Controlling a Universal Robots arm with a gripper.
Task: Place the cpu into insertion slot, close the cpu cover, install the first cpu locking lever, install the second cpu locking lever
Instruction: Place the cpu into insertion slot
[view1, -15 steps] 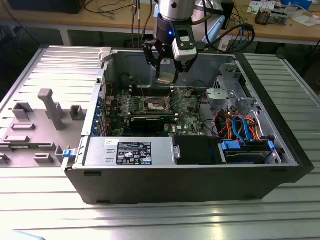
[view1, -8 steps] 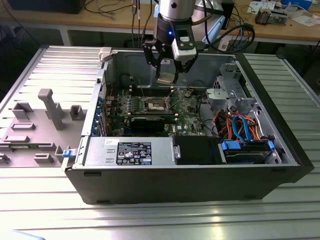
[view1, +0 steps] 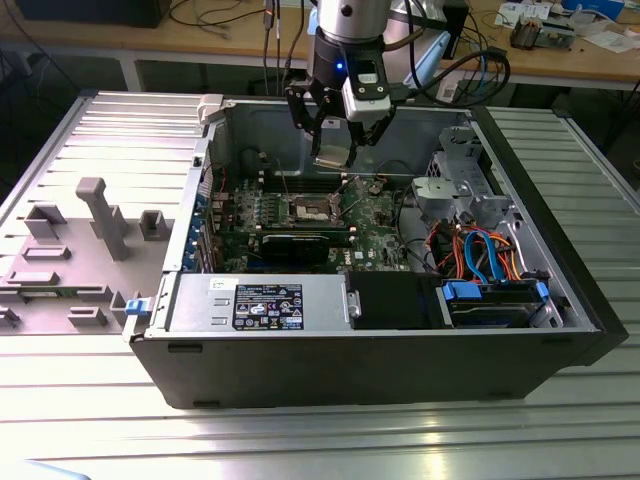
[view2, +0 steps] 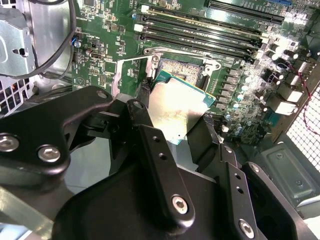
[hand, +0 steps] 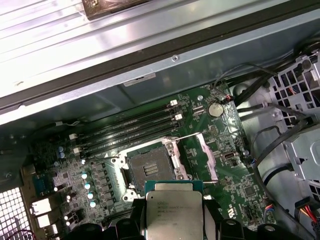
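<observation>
Gripping a small, flat, square cpu with a silvery-tan metal face (view2: 180, 100) between the black metal fingers (view2: 142, 120) of the tool (view2: 175, 112), closed down to the chip's width and pinching two opposite edges. Hanging with it inside the open dark-grey steel computer case (view1: 350, 360), set on the ribbed metal tabletop (view1: 300, 440).

Held above the green motherboard (hand: 225, 195), near the small square insertion slot with its dark centre and silver rim (hand: 150, 165), yet clearly apart from it. Judging by both wrist views, off to one side rather than squarely over it. Bare socket, unoccupied.

Just beside the slot, swung open and standing clear: seemingly the thin square silver metal frame of the cpu cover (hand: 207, 157). At least one thin silver locking lever can be picked out beside the socket. Long black memory slots (hand: 125, 131) just past the socket, untouched.

Reckoned progress: early in the first step, with the chip in the grip and close to the socket but not lowered in. Not yet done, on this evidence: seating the chip, shutting the cover, fastening both levers.
</observation>
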